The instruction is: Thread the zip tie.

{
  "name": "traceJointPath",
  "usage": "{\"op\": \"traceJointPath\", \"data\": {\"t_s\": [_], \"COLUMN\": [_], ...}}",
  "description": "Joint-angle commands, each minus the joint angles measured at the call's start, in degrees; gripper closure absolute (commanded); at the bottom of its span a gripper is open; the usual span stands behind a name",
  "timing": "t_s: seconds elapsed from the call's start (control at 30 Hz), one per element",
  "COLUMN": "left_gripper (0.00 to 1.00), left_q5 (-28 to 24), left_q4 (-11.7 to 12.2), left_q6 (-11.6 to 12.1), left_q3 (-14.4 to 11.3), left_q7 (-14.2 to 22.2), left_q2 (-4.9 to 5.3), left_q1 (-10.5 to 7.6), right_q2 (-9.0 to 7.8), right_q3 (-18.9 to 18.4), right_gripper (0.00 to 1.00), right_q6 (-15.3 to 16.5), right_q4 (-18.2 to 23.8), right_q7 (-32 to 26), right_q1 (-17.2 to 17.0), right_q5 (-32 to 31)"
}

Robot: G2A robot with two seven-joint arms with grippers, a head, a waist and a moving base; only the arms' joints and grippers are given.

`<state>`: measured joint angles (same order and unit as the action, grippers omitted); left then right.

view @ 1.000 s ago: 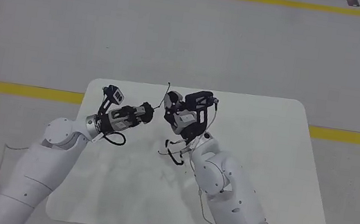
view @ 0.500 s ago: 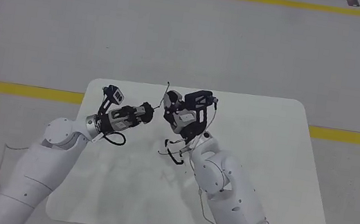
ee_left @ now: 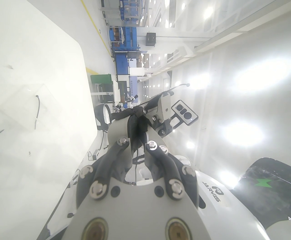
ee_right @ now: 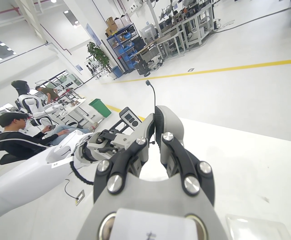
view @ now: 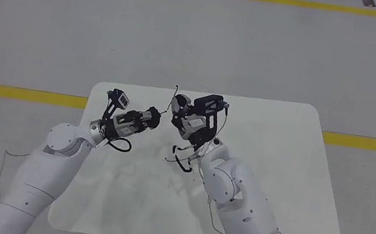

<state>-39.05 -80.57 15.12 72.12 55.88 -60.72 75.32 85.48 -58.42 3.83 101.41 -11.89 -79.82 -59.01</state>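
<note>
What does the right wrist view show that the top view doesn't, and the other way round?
From the right wrist: the small block head of the thin black zip tie at its free tip, and a green plastic bin on the floor. From the top: the whole outline of the white rounded table, both arms over it. Shared: the zip tie pinched in the shut right hand, the left hand close beside it, and a yellow floor line.

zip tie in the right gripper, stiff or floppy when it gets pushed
Likely springy, not floppy: the zip tie sticks out free past the shut right gripper with only a slight curve. Probably light, being so thin. Pushed endways it may bow aside.
</note>
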Motion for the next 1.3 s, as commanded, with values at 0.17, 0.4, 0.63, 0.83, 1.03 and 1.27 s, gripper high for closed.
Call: {"op": "traceJointPath", "data": {"t_s": [0.17, 0.4, 0.63, 0.83, 1.03, 1.27], "left_gripper": [1.00, 1.00, 1.00, 1.00, 1.00, 1.00], "left_q5": [0.00, 0.00, 0.00, 0.00, 0.00, 0.00], "left_q4": [0.00, 0.00, 0.00, 0.00, 0.00, 0.00], "left_q6": [0.00, 0.00, 0.00, 0.00, 0.00, 0.00], "left_q3": [0.00, 0.00, 0.00, 0.00, 0.00, 0.00], "left_q7": [0.00, 0.00, 0.00, 0.00, 0.00, 0.00], "left_q2": [0.00, 0.00, 0.00, 0.00, 0.00, 0.00], "left_q1": [0.00, 0.00, 0.00, 0.00, 0.00, 0.00], "right_q2": [-0.13, -0.24, -0.37, -0.48, -0.62, -0.72], "right_q3": [0.37, 0.44, 0.47, 0.48, 0.44, 0.54], "right_gripper": [1.00, 1.00, 1.00, 1.00, 1.00, 1.00], "right_q6": [0.00, -0.13, -0.27, -0.38, -0.39, -0.44], "right_q4": [0.15, -0.30, -0.73, -0.74, -0.71, -0.83], "right_q7": [-0.11, 0.03, 0.26, 0.23, -0.08, -0.12], "right_q1": [-0.10, 0.14, 0.24, 0.24, 0.24, 0.24], "right_q5": [0.17, 0.35, 0.47, 0.59, 0.67, 1.04]}}
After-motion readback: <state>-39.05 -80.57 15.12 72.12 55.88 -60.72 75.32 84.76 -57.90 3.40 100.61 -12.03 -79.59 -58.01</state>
